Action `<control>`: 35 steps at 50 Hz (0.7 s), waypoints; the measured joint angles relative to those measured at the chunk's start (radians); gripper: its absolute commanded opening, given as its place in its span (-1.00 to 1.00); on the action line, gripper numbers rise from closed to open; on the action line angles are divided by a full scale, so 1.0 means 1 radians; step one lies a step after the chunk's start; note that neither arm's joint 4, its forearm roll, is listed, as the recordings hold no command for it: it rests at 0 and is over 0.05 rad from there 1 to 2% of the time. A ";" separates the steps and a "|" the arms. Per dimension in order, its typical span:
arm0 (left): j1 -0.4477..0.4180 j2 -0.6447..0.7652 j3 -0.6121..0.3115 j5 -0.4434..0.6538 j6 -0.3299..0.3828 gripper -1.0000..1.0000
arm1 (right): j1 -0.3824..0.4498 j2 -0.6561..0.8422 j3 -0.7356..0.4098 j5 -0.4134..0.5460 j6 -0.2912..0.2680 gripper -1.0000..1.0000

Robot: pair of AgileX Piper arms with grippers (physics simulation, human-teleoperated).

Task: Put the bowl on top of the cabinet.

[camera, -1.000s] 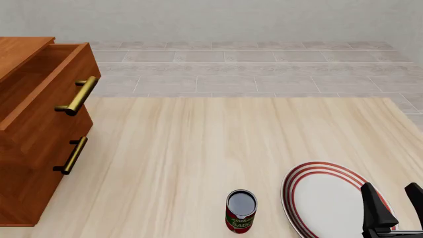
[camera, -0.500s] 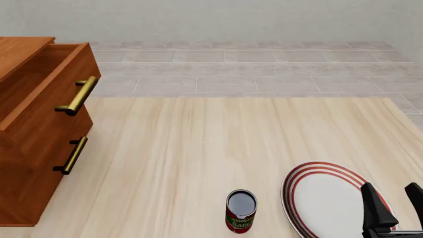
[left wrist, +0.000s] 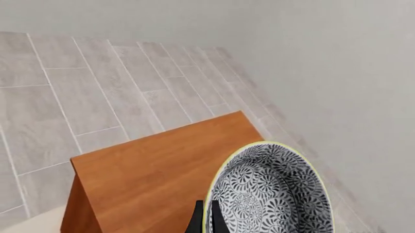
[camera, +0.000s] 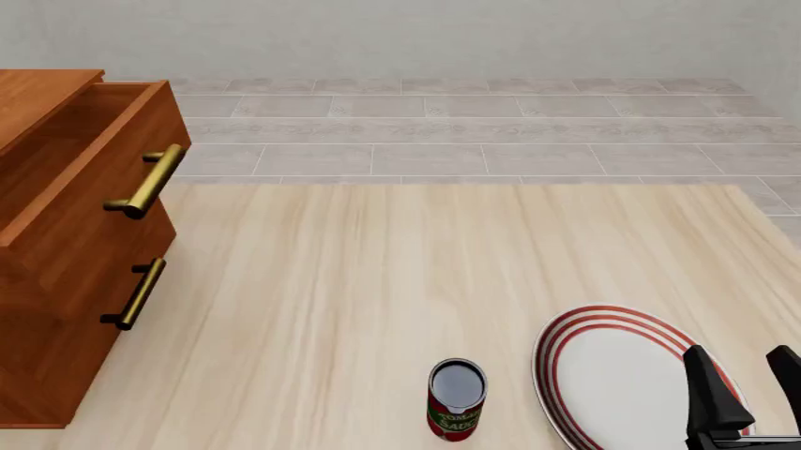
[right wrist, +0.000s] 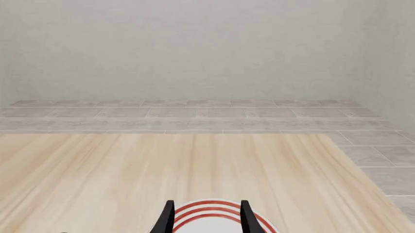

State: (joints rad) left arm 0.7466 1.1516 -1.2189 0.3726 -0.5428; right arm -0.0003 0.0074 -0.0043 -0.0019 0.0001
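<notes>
The speckled black-and-white bowl (left wrist: 272, 194) with its cream rim shows only in the left wrist view. My left gripper (left wrist: 207, 222) is shut on that rim, one finger inside and one outside. Behind the bowl lies the flat reddish-brown top of the cabinet (left wrist: 152, 174); I cannot tell whether the bowl touches it. In the front view the cabinet (camera: 56, 253) stands at the left edge with its upper drawer pulled out, and neither the bowl nor the left gripper appears there. My right gripper (camera: 748, 382) stands open at the bottom right, over the plate.
A tomato sauce can (camera: 457, 398) stands upright near the table's front edge. Right of it lies a flat white plate with red rings (camera: 613, 366), also seen in the right wrist view as the plate (right wrist: 209, 209). Brass handles (camera: 150, 180) stick out from the cabinet's drawers.
</notes>
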 measured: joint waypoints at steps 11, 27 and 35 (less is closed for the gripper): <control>0.011 0.016 0.010 -0.012 0.012 -1.00 | 0.007 0.004 0.001 -0.005 0.000 1.00; 0.023 0.029 0.017 -0.031 0.035 -1.00 | 0.011 0.014 0.003 -0.017 0.000 1.00; 0.030 0.031 0.022 -0.039 0.050 -1.00 | 0.011 0.045 0.003 -0.047 0.001 1.00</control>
State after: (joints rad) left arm 0.7766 1.1829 -1.1971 0.3338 -0.4924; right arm 0.0110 0.0528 -0.0010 -0.0493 0.0007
